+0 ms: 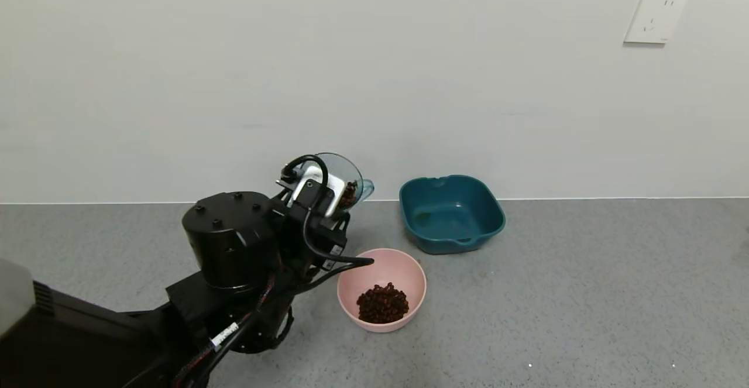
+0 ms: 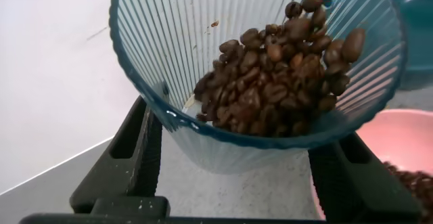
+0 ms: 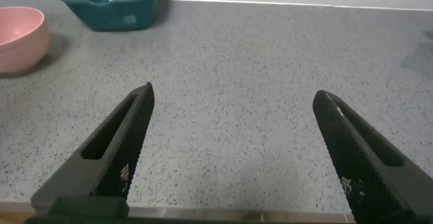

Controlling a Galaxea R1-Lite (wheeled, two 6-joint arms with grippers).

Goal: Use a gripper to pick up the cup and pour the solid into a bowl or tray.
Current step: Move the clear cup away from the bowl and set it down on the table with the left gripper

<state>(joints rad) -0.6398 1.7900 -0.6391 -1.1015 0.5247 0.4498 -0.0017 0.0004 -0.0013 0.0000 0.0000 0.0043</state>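
1. Left gripper (image 2: 230, 173): black, two-fingered, raised above the grey speckled tabletop (image 1: 585, 294). Its fingers are closed against the sides of the translucent blue-green ribbed cup (image 2: 203, 55), one finger (image 2: 128, 163) on each flank.
2. Cup in the head view (image 1: 350, 186): held tilted, mouth turned up and back toward the wrist camera. It sits just beyond the white-grey block on the wrist.
3. Small dark reddish-brown bean-like pieces (image 2: 284, 68): a heap resting against the lower inner wall of the tilted cup, close to the rim.
4. Round pale pink smooth-sided bowl (image 1: 383, 271): on the tabletop below and to the right of the left gripper. A pile of the same brown pieces (image 1: 382, 304) lies in its bottom. Whether the cup's rim is directly over the bowl cannot be judged with certainty.
5. Dark teal square basin (image 1: 452, 213): on the tabletop beyond the pink bowl, farther from the left gripper.
6. Right gripper (image 3: 233, 156): fingers spread wide, holding nothing, raised over bare tabletop, well apart from the pink bowl (image 3: 20, 38) and teal basin (image 3: 111, 4).
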